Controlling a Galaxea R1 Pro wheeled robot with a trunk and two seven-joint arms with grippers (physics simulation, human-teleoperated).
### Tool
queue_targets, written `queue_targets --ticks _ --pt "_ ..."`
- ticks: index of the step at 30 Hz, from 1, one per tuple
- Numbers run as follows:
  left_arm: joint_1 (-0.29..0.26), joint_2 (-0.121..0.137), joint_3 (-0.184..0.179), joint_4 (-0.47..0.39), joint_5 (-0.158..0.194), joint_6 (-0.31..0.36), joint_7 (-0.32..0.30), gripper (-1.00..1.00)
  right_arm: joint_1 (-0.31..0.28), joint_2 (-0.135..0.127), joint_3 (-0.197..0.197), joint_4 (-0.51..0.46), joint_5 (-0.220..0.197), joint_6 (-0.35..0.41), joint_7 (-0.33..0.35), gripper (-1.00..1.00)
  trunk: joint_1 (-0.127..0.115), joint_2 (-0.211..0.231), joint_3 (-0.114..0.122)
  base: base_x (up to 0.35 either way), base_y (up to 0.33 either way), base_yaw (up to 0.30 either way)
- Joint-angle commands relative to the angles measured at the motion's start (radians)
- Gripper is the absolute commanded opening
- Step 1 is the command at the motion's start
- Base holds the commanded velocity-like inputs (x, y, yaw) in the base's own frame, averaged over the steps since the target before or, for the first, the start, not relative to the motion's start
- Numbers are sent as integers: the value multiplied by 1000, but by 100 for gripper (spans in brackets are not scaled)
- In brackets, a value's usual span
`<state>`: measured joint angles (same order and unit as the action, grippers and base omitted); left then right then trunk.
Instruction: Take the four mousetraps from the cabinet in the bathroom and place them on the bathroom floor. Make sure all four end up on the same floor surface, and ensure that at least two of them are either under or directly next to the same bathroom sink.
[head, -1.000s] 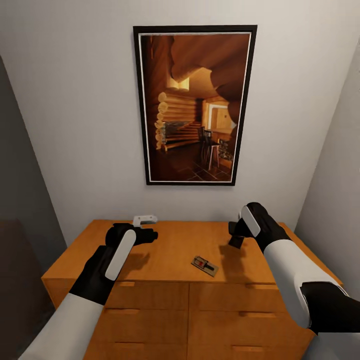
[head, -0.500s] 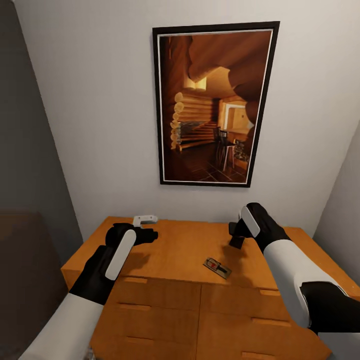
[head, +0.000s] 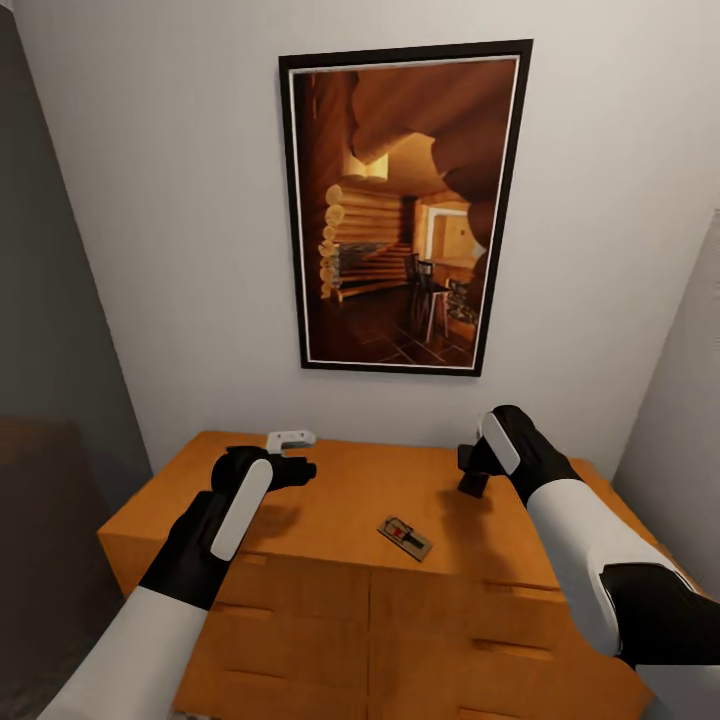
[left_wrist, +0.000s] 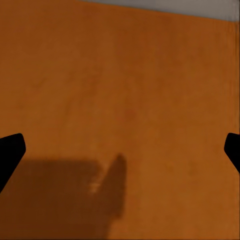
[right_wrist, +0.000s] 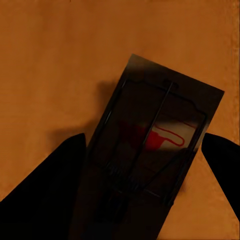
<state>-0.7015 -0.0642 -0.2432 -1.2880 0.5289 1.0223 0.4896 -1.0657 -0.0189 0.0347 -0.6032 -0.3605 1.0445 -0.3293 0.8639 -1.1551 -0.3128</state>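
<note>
Lying flat on the cabinet top: one mousetrap, near the front edge, right of centre, nothing resting on it. The left hand is hovering over the top's left rear, fingers spread wide, gripping nothing. The right hand is hanging above and just behind the trap, closed on a second mousetrap. A framed picture is hanging on the wall behind. The right wrist view is showing the held trap close, its red mark and wire legible, shadowed between dark fingers.

The cabinet (orange-brown wood) bears one mousetrap on top.
</note>
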Motion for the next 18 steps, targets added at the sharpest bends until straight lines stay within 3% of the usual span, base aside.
queue_targets --ticks 1,18 --pt "-1 0 -1 -1 10 2 10 100 0 -1 4 -1 -11 3 -8 -100 0 -1 -1 0 -281 1" --pt "-1 1 1 -1 10 2 10 100 0 0 4 3 -10 3 -10 -100 0 -1 -1 0 -267 0"
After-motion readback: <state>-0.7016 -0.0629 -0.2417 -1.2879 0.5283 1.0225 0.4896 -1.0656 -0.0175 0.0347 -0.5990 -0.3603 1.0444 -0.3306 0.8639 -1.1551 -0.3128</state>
